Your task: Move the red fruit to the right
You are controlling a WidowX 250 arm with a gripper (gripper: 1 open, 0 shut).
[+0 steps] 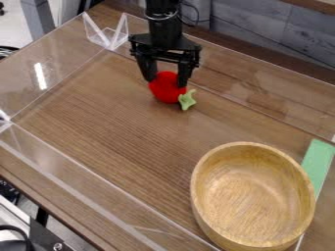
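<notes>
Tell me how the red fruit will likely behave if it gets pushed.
The red fruit looks round, so it will probably roll when nudged across the flat table. The pale green stem piece sticks out at one side, so it may catch and make the roll uneven. Its smooth-looking skin could also let it slip.

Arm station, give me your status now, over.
Tool open, above red fruit. Fruit on table, not lifted. Wooden bowl stands nearer the camera, off to one side. Over.
</notes>
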